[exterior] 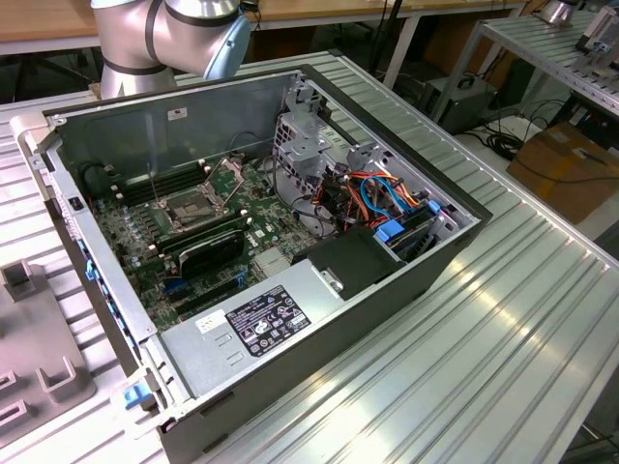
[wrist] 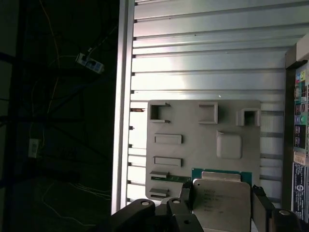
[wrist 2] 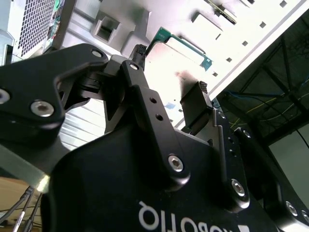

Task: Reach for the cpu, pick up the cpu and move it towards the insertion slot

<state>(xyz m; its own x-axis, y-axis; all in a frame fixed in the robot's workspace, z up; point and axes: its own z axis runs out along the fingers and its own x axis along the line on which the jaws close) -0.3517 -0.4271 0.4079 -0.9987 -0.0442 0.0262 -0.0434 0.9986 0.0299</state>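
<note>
In the first wrist view the cpu (wrist: 221, 200), a silver square on a green board, sits between my gripper's (wrist: 222, 197) two black fingers, which press on its two opposite sides. It hangs above the grey holder plate (wrist: 203, 140) and looks larger than the plate's pockets. In the second wrist view the cpu's green edge (wrist 2: 186, 46) shows just past the fingertips (wrist 2: 202, 92). The gripper (wrist 2: 171, 70) is shut on it. The insertion slot (exterior: 196, 201), a steel-framed square socket with its plate hinged up, lies on the motherboard inside the open case.
The silver arm (exterior: 169, 34) rises behind the case (exterior: 319, 387). Inside are a black expansion card (exterior: 208, 253), a grey power supply (exterior: 253, 324) and a drive cage with blue and orange cables (exterior: 387, 198). The case stands on a ribbed metal table (exterior: 503, 329).
</note>
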